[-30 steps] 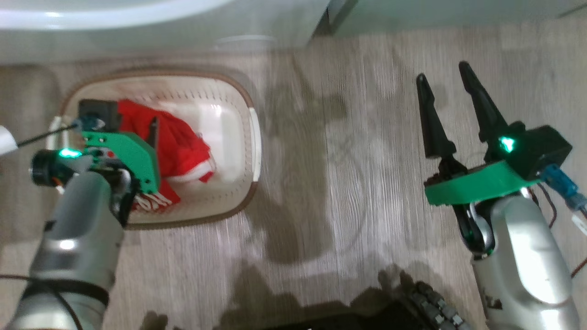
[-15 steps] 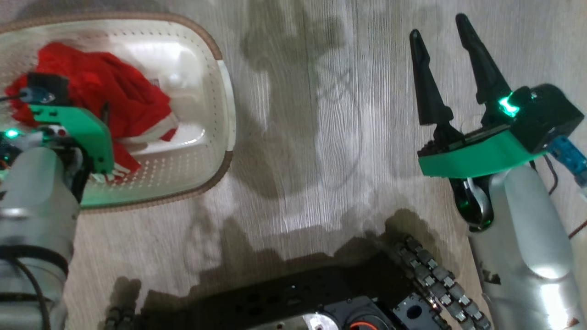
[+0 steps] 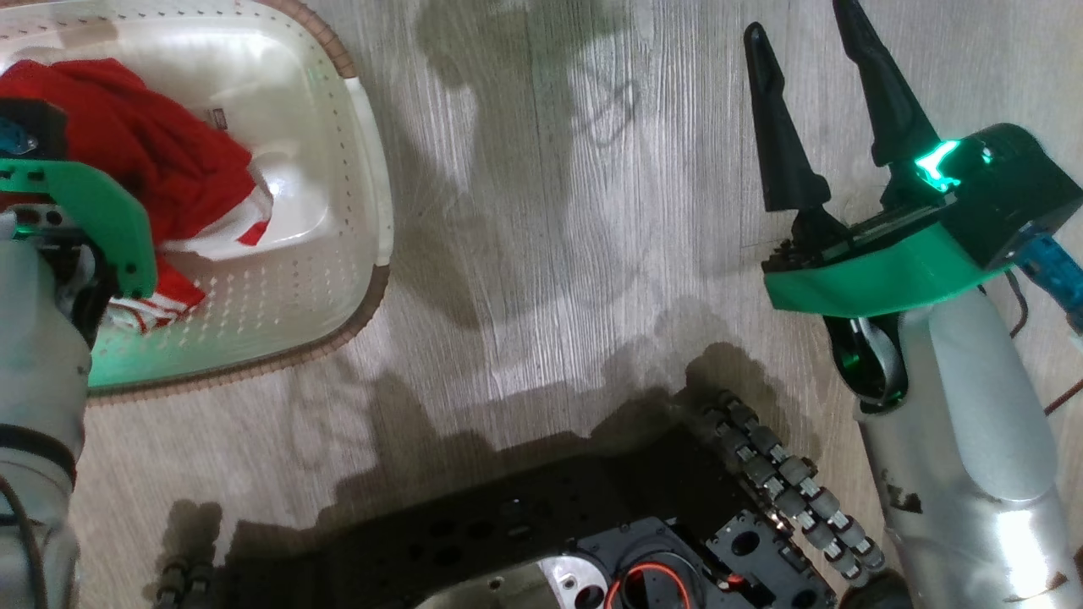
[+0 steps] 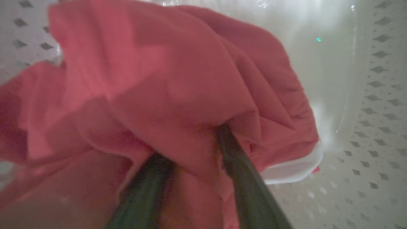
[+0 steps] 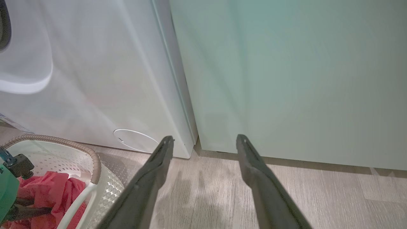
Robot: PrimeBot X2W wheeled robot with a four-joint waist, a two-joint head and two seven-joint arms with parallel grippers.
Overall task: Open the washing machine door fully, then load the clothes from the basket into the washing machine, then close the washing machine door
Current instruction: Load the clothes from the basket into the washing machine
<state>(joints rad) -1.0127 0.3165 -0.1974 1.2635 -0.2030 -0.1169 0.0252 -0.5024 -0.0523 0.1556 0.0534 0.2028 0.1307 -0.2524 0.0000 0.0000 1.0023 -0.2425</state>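
Observation:
The cream basket [image 3: 338, 279] stands on the floor at the upper left, with the red clothes [image 3: 161, 169] bunched inside. My left gripper's green mount [image 3: 93, 211] hangs over them. In the left wrist view my left gripper [image 4: 190, 143] has its two fingers apart, tips buried in the clothes [image 4: 165, 82], a fold of fabric between them. My right gripper [image 3: 797, 17] is open and holds nothing above bare floor, well right of the basket. The right wrist view has the white washing machine [image 5: 95, 79] with its round cap [image 5: 135, 140]. The door is mostly out of view.
A pale green cabinet [image 5: 286, 79] stands right of the machine. The basket's brown rim [image 5: 95, 168] sits close before the machine's front. My own dark base [image 3: 592, 541] fills the lower middle. Wood-look floor [image 3: 550, 211] lies between basket and right arm.
The head camera has tilted down: the basket now sits further up and left and my base shows. The left gripper has come down into the clothes; its finger no longer shows there. The right gripper stays open.

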